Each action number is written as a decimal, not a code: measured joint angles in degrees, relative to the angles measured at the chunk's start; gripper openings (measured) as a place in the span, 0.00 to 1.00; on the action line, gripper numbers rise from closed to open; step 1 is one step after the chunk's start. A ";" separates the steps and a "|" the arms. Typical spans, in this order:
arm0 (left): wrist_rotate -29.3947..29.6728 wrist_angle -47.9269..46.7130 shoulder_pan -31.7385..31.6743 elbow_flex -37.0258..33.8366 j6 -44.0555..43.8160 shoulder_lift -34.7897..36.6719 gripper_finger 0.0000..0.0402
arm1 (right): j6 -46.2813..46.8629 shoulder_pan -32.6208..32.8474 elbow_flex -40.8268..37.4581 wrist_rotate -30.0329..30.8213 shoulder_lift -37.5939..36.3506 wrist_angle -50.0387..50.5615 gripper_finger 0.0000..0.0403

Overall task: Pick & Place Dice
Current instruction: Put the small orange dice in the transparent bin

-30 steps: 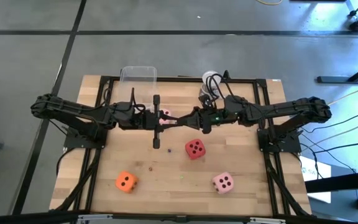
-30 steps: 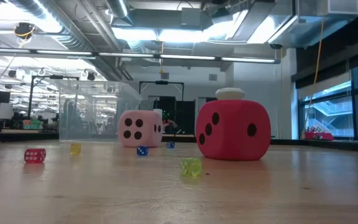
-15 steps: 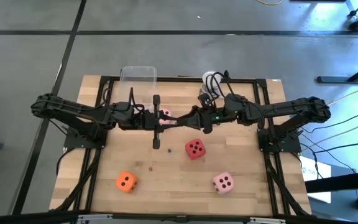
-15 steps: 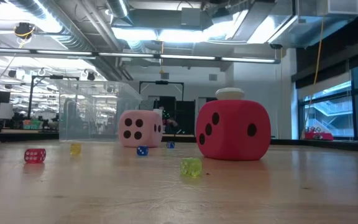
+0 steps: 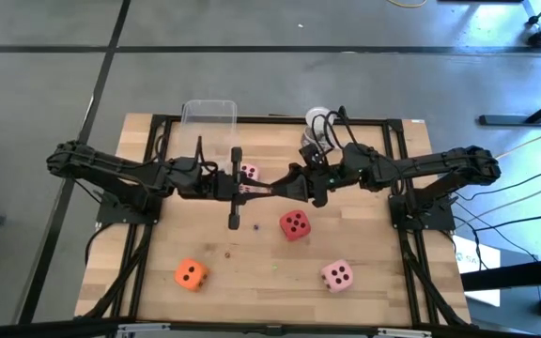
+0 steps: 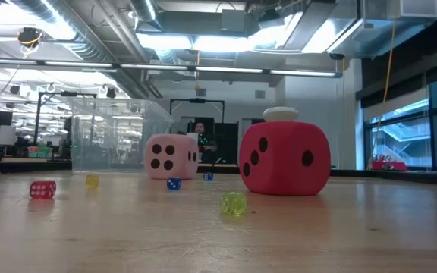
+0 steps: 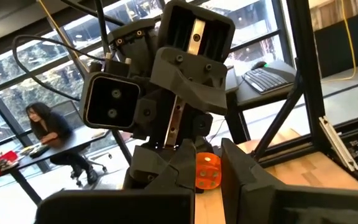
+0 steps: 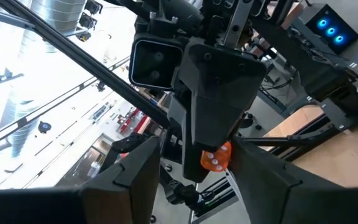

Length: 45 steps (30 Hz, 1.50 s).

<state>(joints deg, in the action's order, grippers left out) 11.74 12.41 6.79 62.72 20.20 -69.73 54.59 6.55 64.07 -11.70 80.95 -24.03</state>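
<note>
A: What is hidden?
B: From above, the two arms meet over mid-bench (image 5: 374,282). One pale pink die (image 5: 250,173) lies half covered just behind the pincers. The level camera shows no arm at all.

A: Pincers?
B: Both arms reach level and inward, tip to tip. The left pincer (image 5: 242,188) is narrow, and the small orange die (image 7: 207,172) sits between its fingers (image 7: 244,171); contact looks firm on both sides. The right pincer (image 5: 275,189) stands wide, fingers (image 8: 135,171) well apart around the other's tip.

A: The soft dice?
B: All on the bench: the red die (image 5: 295,224) near centre, the orange die (image 5: 190,273) front left, the second pink die (image 5: 337,275) front right. The tiny loose dice (image 6: 233,202) are hard to read from above.
</note>
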 joint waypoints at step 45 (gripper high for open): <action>20.65 -60.96 -21.66 15.99 -36.71 15.24 0.03 | -2.72 0.04 0.07 1.79 -0.09 2.51 0.48</action>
<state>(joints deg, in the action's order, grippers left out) 32.39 -48.55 -14.88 78.71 -16.51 -54.49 51.88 6.59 64.14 -9.91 80.86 -21.52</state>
